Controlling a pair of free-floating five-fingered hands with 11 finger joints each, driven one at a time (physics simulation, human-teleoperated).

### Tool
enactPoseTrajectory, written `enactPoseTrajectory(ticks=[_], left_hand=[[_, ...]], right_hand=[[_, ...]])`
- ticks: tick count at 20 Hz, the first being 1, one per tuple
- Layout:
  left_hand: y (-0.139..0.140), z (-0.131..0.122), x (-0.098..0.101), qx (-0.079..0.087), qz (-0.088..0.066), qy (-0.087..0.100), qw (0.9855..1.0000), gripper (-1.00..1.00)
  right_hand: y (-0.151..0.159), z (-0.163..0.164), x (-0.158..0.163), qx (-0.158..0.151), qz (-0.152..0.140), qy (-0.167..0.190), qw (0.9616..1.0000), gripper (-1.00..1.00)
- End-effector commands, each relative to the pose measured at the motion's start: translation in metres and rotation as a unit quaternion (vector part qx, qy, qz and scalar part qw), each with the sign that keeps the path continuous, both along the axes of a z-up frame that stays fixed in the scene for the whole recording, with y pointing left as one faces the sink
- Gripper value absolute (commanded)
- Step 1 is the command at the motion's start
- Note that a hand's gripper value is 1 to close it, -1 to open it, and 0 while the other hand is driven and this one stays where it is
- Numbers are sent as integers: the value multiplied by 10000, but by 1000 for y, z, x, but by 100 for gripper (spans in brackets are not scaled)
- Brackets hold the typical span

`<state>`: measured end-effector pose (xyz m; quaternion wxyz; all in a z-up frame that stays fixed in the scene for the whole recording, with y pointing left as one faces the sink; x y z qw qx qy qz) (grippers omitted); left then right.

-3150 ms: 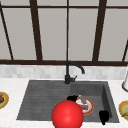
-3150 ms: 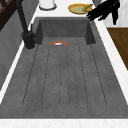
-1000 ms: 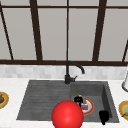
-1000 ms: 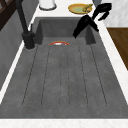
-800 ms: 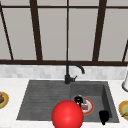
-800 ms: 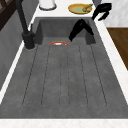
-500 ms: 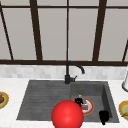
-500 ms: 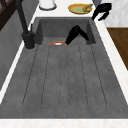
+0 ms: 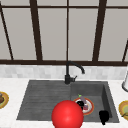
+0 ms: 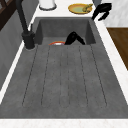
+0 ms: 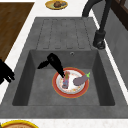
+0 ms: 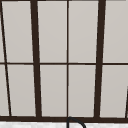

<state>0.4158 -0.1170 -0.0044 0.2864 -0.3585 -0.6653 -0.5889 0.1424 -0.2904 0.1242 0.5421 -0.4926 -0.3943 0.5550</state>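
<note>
— nearest first?
— one smooth, round red ball (image 9: 67, 115), right at the front edge of the sink (image 9: 37, 100).
— hands?
— two, matte black. right hand (image 9: 103, 117) hanging over the front right corner of the basin, fingers loose and drooping, clamped on nothing. left hand (image 11: 53, 62) down inside the basin, fingers stretched out straight and apart from the thumb, tips reaching onto the plate (image 11: 58, 91).
— touching what?
— tips at a small pinkish piece (image 11: 66, 79) lying on the plate; cannot tell whether touching or just beside.
— anything else on that plate?
— one dull greyish-purple eggplant (image 11: 80, 80) with a green stem, just beside the pinkish piece. round plate, white middle, red-orange rim, flat on the basin floor.
— plates in all?
— three. that one, plus two yellowish ones on the counter (image 9: 15, 117): left plate (image 9: 2, 99) with something brown on it, right plate (image 9: 123, 108) with something greenish.
— the sink itself?
— dark grey, speckled like stone; deep square basin on the right, ribbed drainboard on the left. one black curved faucet (image 9: 67, 75) behind. pale counter, one white jar (image 9: 125, 82) at far right.
— beyond?
— light tiled strip, then a tall window (image 12: 67, 60) with dark brown bars and pale panes. brown wood floor (image 10: 120, 40) off to the side.
</note>
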Motion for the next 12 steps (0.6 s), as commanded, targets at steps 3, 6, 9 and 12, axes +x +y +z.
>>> enactPoseTrajectory(ticks=[3, 6, 9, 12], left_hand=[[-14, 9, -6, 28, 249, -699, 9972, -100], [-14, 4, -5, -3, 294, -959, 9950, -100], [-15, 0, 2, 25, 296, -1286, 9912, -100], [-12, -18, 23, -129, 332, -1379, 9898, -100]], right_hand=[[0, 0, 0, 0, 0, 0, 10000, 0], [0, 0, 0, 0, 0, 0, 10000, 0], [0, 0, 0, 0, 0, 0, 10000, 0], [0, 0, 0, 0, 0, 0, 10000, 0]])
